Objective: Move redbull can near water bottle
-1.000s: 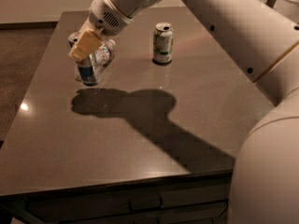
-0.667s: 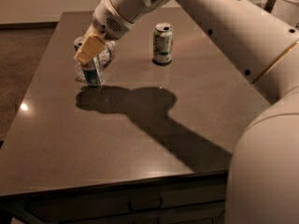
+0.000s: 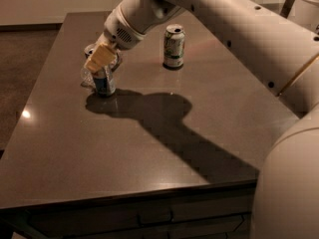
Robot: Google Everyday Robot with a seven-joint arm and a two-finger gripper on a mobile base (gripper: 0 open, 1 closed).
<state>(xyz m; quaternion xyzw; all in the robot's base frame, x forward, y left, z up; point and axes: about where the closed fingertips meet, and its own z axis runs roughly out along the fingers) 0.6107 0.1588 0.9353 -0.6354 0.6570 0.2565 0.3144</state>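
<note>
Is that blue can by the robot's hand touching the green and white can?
Apart. The camera view shows bare table between the redbull can and the green and white can. The gripper is at the redbull can's top.

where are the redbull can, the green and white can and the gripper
redbull can (image 3: 105,83): camera view, lower blue body
green and white can (image 3: 174,48): camera view, middle of its side
gripper (image 3: 99,61): camera view, its tip, at the redbull can's top

Tan jaws at blue-silver redbull can (image 3: 104,82); green-white can (image 3: 174,46); dark grey-brown table (image 3: 75,148)
</note>
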